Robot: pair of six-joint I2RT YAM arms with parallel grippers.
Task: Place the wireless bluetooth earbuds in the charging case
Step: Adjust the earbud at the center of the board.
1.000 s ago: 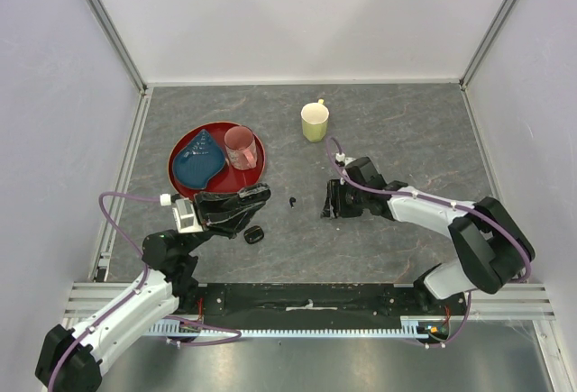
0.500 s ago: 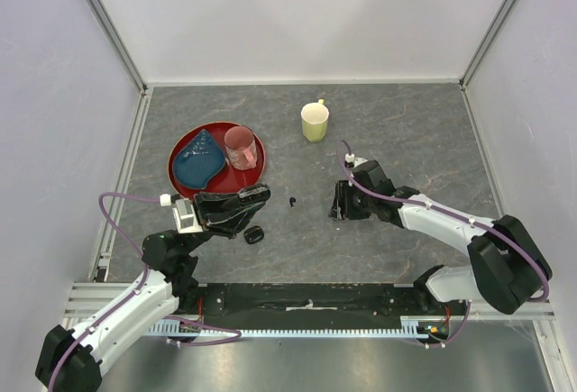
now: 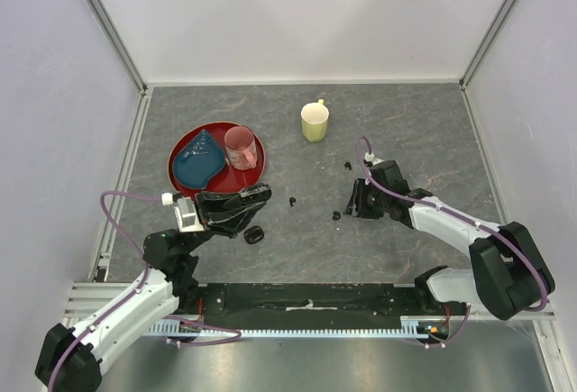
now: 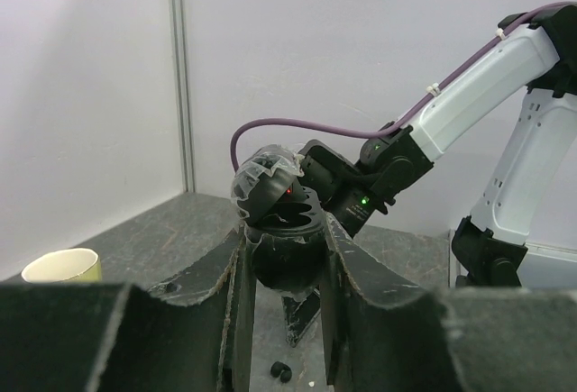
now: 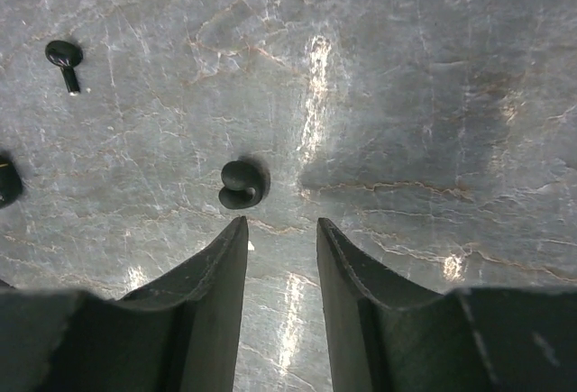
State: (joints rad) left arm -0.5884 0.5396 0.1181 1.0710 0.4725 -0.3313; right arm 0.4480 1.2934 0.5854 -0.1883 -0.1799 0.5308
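Observation:
My left gripper (image 3: 252, 197) is shut on the black charging case (image 3: 242, 210) and holds it above the table. In the left wrist view the case (image 4: 284, 252) sits between my fingers with its lid up. My right gripper (image 3: 352, 205) is open and empty, low over the table. A tiny black earbud (image 3: 336, 215) lies just off its tips, in the right wrist view (image 5: 242, 183) ahead of my left fingertip (image 5: 233, 230). Two more earbuds lie on the table, one in the middle (image 3: 293, 201) and one further back (image 3: 348, 166). An earbud with a stem (image 5: 63, 54) shows at upper left.
A glossy black oval pod (image 3: 253, 234) lies just below my left gripper. A red plate (image 3: 180, 176) at the left holds a blue dish (image 3: 200, 159) and a pink cup (image 3: 240, 147). A yellow mug (image 3: 315, 123) stands at the back centre. White walls enclose the table.
My right gripper has drawn back to the right. An earbud now lies uncovered on the table off its tips, and another shows behind it. The left arm has not moved.

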